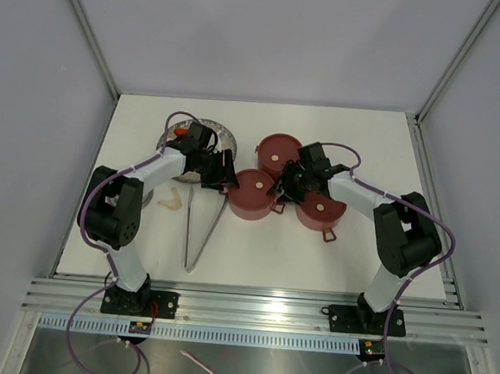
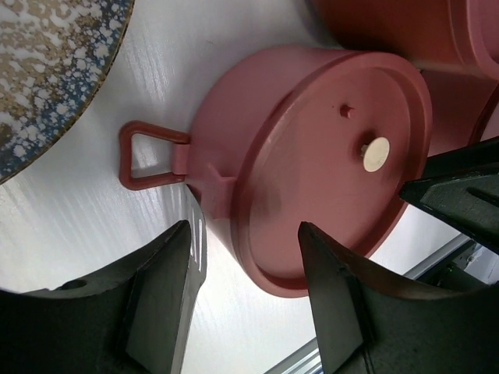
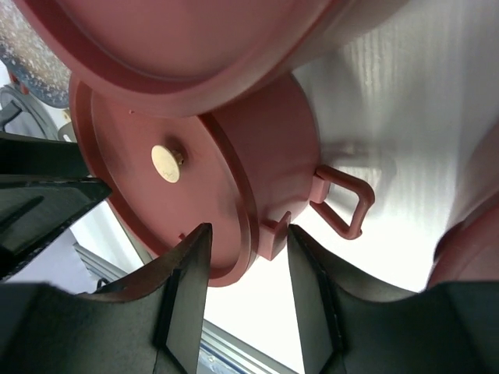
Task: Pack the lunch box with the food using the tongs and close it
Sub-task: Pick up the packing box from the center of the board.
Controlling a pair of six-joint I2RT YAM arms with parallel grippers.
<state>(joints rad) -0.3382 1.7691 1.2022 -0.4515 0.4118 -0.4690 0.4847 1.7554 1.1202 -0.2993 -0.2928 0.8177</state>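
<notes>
The lunch box stands as three dark-red lidded tiers: a middle one point(image 1: 251, 196), one behind it point(image 1: 279, 153) and one to the right point(image 1: 319, 208). My left gripper point(image 1: 219, 172) is at the middle tier's left side and is open. In the left wrist view the left gripper point(image 2: 243, 230) has the tier's point(image 2: 327, 156) rim between its fingers. My right gripper point(image 1: 287, 183) is at the tier's right side. Seen from the right wrist, the right gripper point(image 3: 248, 230) is open around the tier's point(image 3: 140, 202) rim and side tab. The tongs point(image 1: 202, 228) lie on the table. An orange food piece point(image 1: 178, 132) sits on the plate.
The grey speckled plate point(image 1: 204, 131) sits behind the left arm, also as plate point(image 2: 47, 70). A pale piece point(image 1: 171, 203) lies left of the tongs. The middle tier's loop handles point(image 2: 144, 156) point(image 3: 347, 202) stick out sideways. White walls close in the table.
</notes>
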